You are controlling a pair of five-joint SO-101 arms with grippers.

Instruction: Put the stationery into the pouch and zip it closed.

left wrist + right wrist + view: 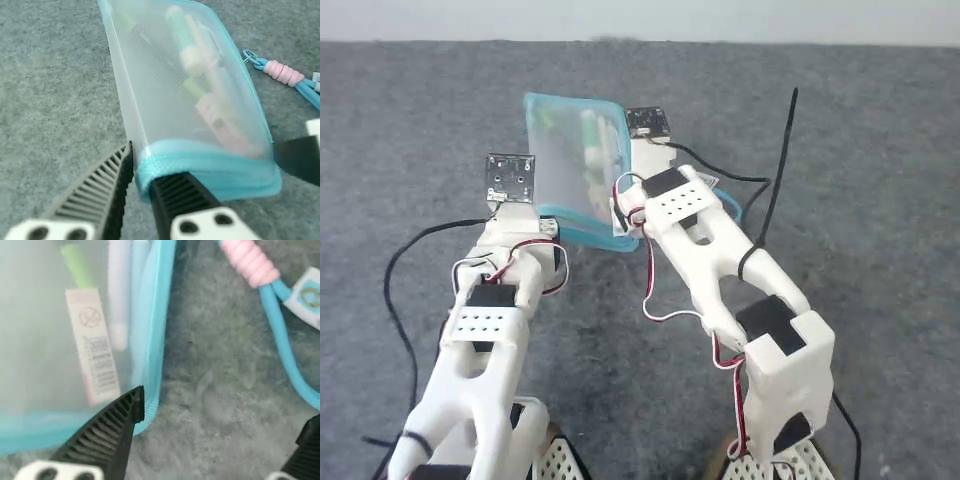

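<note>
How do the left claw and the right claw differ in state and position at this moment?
The left claw is shut on the pouch's teal edge; the right claw is wide open and grips nothing. The left claw straddles the pouch edge, while the right claw spans bare carpet beside the pouch's corner. Both are black and ribbed, and both sit at the pouch's near end.
</note>
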